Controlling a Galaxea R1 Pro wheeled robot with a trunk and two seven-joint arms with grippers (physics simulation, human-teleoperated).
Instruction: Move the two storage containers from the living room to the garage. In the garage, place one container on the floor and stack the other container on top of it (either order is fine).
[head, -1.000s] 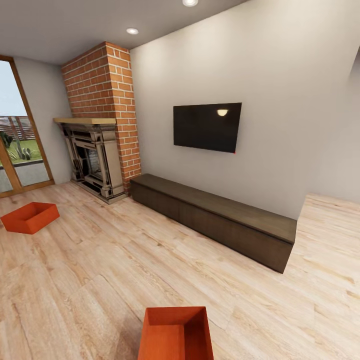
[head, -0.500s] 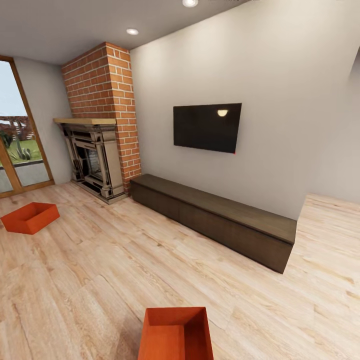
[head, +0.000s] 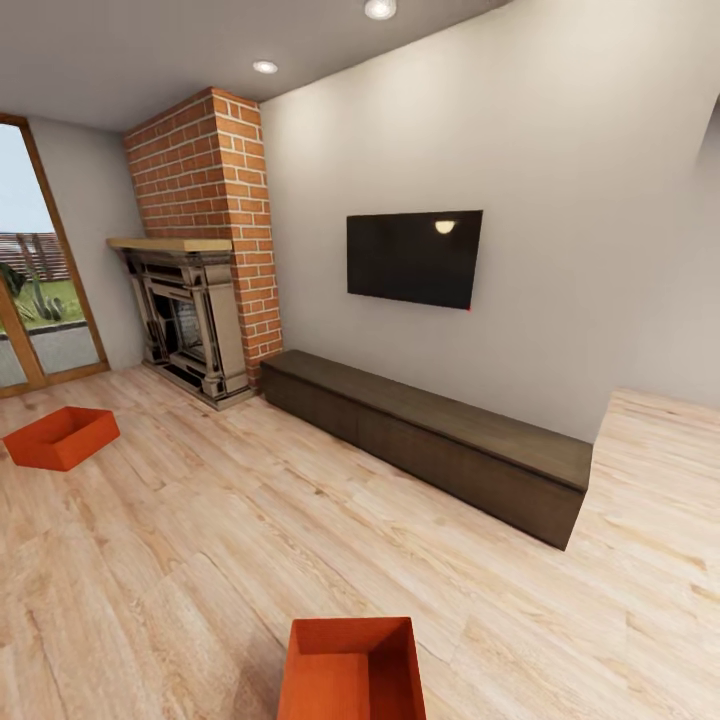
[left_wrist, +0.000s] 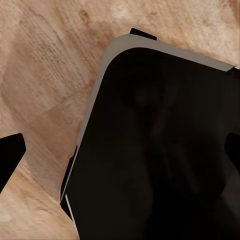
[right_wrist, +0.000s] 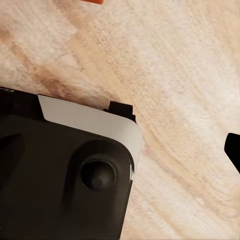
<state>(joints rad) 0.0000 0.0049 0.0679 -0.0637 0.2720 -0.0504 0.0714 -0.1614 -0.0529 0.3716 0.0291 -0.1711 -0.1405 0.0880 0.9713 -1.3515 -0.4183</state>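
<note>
Containers sitting apart on living-room planks: one near and centre (head: 352, 668), the other far left (head: 62, 436) by glass doors (head: 40, 290). Cannot tell either pincer's state. Risking clipping the near bin's rim, nudging it away, if rolling forward carelessly.

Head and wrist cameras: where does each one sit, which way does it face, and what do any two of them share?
Head view: high on the robot, facing forward and down across the living room; near storage container, far storage container, fireplace, TV, low cabinet.
Left wrist view: on the left arm, facing down at the plank floor; a dark robot panel fills most of it.
Right wrist view: on the right arm, facing down; a dark robot part, and an orange sliver at the edge.
Shared: all three see the plank floor.
</note>
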